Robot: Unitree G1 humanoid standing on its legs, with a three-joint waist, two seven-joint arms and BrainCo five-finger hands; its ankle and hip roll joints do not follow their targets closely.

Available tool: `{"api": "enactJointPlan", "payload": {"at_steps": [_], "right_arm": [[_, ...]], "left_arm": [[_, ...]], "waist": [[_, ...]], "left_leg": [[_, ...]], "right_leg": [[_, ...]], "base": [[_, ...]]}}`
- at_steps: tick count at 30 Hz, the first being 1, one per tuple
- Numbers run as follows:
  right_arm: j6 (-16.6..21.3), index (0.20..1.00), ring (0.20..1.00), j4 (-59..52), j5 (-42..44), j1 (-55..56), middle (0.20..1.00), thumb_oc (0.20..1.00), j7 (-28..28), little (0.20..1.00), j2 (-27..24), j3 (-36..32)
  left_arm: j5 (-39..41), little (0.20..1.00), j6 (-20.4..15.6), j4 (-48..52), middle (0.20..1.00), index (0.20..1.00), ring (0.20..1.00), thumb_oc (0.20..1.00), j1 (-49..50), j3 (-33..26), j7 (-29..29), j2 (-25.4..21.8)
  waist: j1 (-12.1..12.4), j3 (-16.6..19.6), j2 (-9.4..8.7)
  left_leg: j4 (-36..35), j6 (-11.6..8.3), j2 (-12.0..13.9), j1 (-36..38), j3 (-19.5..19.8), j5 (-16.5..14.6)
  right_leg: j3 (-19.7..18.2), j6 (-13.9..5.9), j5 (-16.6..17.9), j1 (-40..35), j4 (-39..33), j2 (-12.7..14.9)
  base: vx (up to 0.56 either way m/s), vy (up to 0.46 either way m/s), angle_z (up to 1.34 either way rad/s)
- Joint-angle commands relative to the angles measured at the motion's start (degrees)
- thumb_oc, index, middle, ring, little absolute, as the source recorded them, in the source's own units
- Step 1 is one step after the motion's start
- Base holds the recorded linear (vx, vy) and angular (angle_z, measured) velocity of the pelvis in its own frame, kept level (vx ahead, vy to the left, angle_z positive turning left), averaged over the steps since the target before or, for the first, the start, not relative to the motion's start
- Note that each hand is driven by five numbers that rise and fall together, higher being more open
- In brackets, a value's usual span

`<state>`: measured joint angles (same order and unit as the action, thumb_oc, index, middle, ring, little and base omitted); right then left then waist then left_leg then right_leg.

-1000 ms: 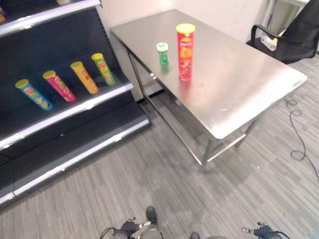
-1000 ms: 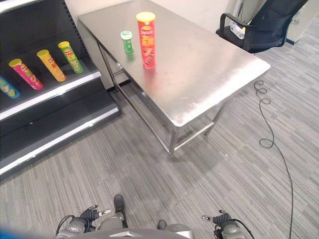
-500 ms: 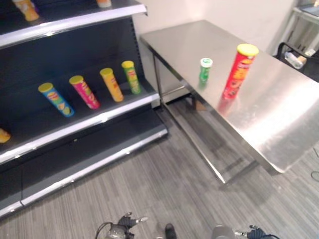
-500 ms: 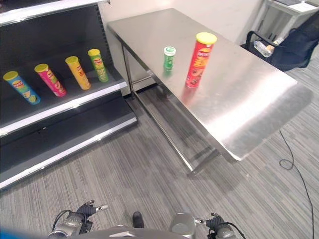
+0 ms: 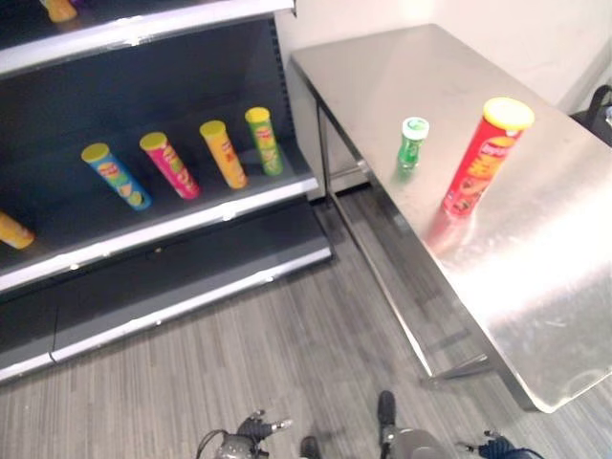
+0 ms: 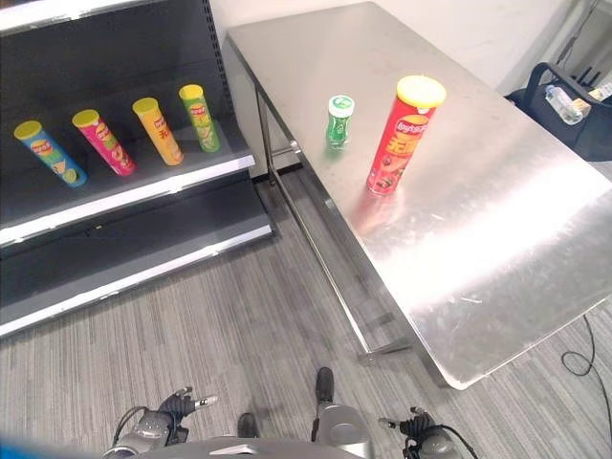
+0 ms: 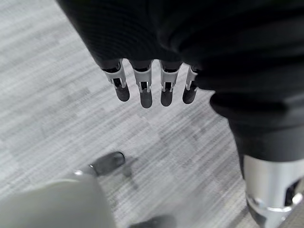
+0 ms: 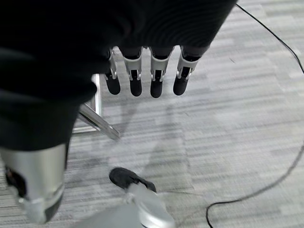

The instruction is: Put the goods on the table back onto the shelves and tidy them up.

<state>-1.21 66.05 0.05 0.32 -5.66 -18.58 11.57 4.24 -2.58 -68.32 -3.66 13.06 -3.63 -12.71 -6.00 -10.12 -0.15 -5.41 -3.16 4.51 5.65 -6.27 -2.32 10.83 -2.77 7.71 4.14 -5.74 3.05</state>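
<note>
Nothing has been picked up yet. 2 goods stand upright on the steel table [image 6: 497, 239]: a tall red can [image 6: 405, 134] with a yellow lid and, just beside it toward the shelves, a short green can [image 6: 338, 120]. Both are well apart from either hand, far ahead and above where the hands hang.

The left hand [image 7: 142, 88] points down at the grey floor [image 7: 57, 95], fingers straight and relaxed, grasping nothing. The right hand [image 8: 142, 78] hangs the same way — fingers loose and empty — with a table leg [image 8: 97, 123] just past its fingertips.

On the shelf [image 6: 143, 186] 4 cans already stand in a row: blue [image 6: 48, 151], pink [image 6: 103, 141], orange [image 6: 157, 129] and green [image 6: 199, 117]. In the left eye view another orange can [image 5: 13, 229] stands further along at the edge.

So, as I judge it, the task is at its very start — both table cans remain to be fetched and shelved, and any straightening of the row comes after that.
</note>
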Motion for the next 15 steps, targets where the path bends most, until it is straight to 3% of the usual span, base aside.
{"api": "enactJointPlan", "payload": {"at_steps": [1, 5, 7, 8, 9, 10, 11, 13, 15], "right_arm": [[0.1, 1.0, 1.0, 2.1, 0.2, -0.6, 1.0, 1.0, 0.4, 1.0, -0.8, 0.7], [-0.1, 1.0, 1.0, 3.2, -0.2, -0.2, 1.0, 1.0, 0.7, 1.0, -0.8, 0.8], [-0.1, 1.0, 1.0, 3.5, -0.3, -0.2, 1.0, 1.0, 0.9, 1.0, -1.0, 1.0], [-0.1, 1.0, 1.0, 3.4, -0.2, -0.4, 1.0, 1.0, 0.8, 1.0, -1.7, 1.2], [-0.2, 1.0, 1.0, 3.4, 0.2, -0.7, 1.0, 1.0, 0.7, 1.0, -2.0, 1.2], [-0.2, 1.0, 1.0, 3.4, 0.2, -0.7, 1.0, 1.0, 0.7, 1.0, -2.0, 1.2], [-0.1, 1.0, 1.0, 3.4, 0.5, -0.9, 1.0, 1.0, 0.6, 1.0, -2.2, 1.1], [-0.1, 1.0, 1.0, 3.6, 0.8, -1.3, 1.0, 1.0, 0.8, 1.0, -2.7, 1.4], [-0.1, 1.0, 1.0, 3.5, 1.0, -1.4, 1.0, 1.0, 0.6, 1.0, -2.8, 1.3]], "left_arm": [[-0.1, 1.0, -0.8, -2.3, 1.0, 1.0, 1.0, 1.0, -1.7, -0.6, -0.2, -1.7], [0.2, 1.0, -0.7, -1.9, 1.0, 1.0, 1.0, 1.0, -1.5, -0.9, 0.1, -1.7], [0.9, 1.0, -0.8, -1.2, 1.0, 1.0, 1.0, 1.0, -1.4, -0.8, 0.4, -1.7], [1.8, 1.0, -0.7, 0.0, 1.0, 1.0, 1.0, 1.0, -1.8, -0.5, 0.5, -1.8], [1.8, 1.0, -0.8, 0.4, 1.0, 1.0, 1.0, 1.0, -2.4, -0.1, 0.3, -2.0], [1.8, 1.0, -0.8, 0.4, 1.0, 1.0, 1.0, 1.0, -2.4, -0.1, 0.3, -2.0], [1.5, 1.0, -0.8, 0.2, 1.0, 1.0, 1.0, 1.0, -2.4, 0.1, 0.3, -1.9], [0.9, 1.0, -0.8, -0.7, 1.0, 1.0, 1.0, 1.0, -1.6, 0.1, 0.7, -1.8], [0.9, 1.0, -0.7, -1.1, 1.0, 1.0, 1.0, 1.0, -1.6, 0.3, 0.7, -1.7]], "waist": [[-0.6, 0.0, -1.87], [-0.5, 0.2, -1.92], [-0.4, -0.4, -2.17], [0.0, -2.0, -2.89], [0.0, -2.7, -3.2], [0.0, -2.7, -3.19], [-0.4, -2.9, -3.06], [0.1, -2.2, -2.51], [0.3, -2.1, -2.11]], "left_leg": [[3.2, -1.89, -1.9, -2.5, -5.1, -0.4], [7.2, -2.5, -1.6, -3.1, -5.2, -1.7], [12.8, -2.78, -2.1, -5.4, -4.3, -3.1], [21.4, -4.26, -2.7, -9.3, -2.8, -2.9], [25.8, -6.3, -2.4, -12.3, -1.6, -0.3], [25.8, -6.3, -2.4, -12.3, -1.6, -0.3], [25.1, -7.35, -0.5, -12.8, -2.4, 1.3], [15.9, -5.07, 3.8, -10.7, -2.4, 0.7], [11.6, -5.11, 5.1, -9.9, -1.4, 2.7]], "right_leg": [[-2.4, -5.07, -8.7, -3.2, 2.6, 3.3], [-1.7, -4.43, -9.5, -5.0, 2.0, 3.3], [-1.5, -3.86, -10.6, -5.4, 2.8, 3.4], [-1.6, -2.87, -11.3, -5.7, 3.6, 4.0], [-1.2, -2.48, -11.6, -5.9, 3.8, 4.2], [-1.1, -2.48, -11.6, -5.9, 3.8, 4.2], [-0.7, -2.5, -11.9, -6.3, 3.5, 4.2], [-1.5, -3.55, -11.7, -7.2, 2.6, 4.3], [-1.9, -3.84, -11.9, -7.2, 2.5, 4.2]], "base": [[0.09, -0.166, 0.07], [0.03, -0.099, 0.05], [-0.01, -0.124, 0.07], [-0.06, -0.123, 0.18], [-0.06, -0.09, 0.25], [-0.01, -0.004, 0.19], [0.09, 0.052, 0.05], [0.21, 0.145, -0.06], [0.1, 0.081, -0.32]]}}
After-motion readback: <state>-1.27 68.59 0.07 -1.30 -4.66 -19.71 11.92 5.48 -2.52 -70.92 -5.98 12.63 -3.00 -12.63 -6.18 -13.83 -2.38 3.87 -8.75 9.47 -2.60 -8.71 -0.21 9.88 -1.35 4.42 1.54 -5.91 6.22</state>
